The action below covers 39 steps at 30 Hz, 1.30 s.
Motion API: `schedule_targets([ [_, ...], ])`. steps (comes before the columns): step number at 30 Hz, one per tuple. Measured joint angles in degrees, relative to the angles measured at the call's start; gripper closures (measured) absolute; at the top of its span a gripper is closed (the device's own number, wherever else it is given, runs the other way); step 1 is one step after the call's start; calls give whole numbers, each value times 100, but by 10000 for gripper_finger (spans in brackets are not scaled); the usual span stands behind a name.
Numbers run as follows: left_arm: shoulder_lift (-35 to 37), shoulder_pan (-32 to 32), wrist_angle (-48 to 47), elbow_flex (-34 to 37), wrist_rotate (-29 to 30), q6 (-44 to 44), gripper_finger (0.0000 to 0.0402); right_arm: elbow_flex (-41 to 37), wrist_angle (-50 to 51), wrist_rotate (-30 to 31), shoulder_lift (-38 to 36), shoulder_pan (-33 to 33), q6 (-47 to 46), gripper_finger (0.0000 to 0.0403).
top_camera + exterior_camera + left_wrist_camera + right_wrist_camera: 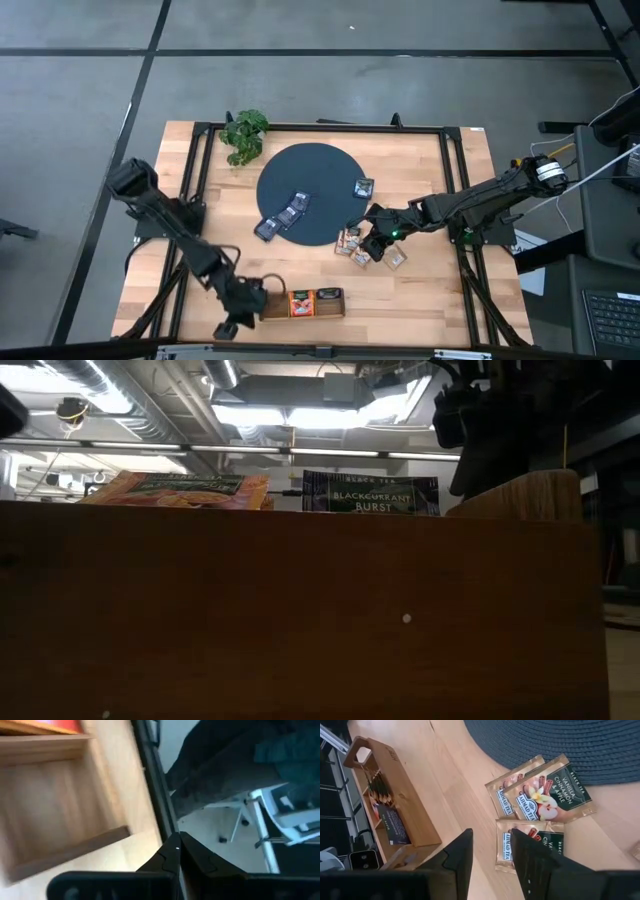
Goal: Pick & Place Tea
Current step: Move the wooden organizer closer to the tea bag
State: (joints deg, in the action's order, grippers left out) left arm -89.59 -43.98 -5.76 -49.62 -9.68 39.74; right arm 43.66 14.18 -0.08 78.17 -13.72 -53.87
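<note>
Hovering with jaws parted over beige sachets [547,795] beside the mat's [310,190] edge, the right gripper [372,243] holds nothing. Left gripper [240,305], clenched empty, sits at the tray's [300,305] end. Two compartments hold tea; most sachets remain outside.

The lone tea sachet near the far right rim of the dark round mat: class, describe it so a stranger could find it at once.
Start at the dark round mat in the middle of the wooden table. Go to its right rim on the side away from the wooden tray, where a small dark-blue sachet lies partly on the mat. Unlike the three blue sachets clustered near the mat's left side and the beige ones off the mat, it lies alone.
</note>
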Motion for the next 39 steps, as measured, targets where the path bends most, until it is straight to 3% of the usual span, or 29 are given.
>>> schedule_targets([
  [12, -1199, -340, -509, -622, 1382, -101, 398, 0, 52, -3, 0, 0, -2, 269],
  [18, -1443, -347, -1146, -796, 2016, -12, 398, 0, 67, -5, 0, 0, -4, 269],
  [39, -1413, 927, -1573, -788, 2692, -1582, 398, 0, 109, -2, 0, 0, 11, 269],
])
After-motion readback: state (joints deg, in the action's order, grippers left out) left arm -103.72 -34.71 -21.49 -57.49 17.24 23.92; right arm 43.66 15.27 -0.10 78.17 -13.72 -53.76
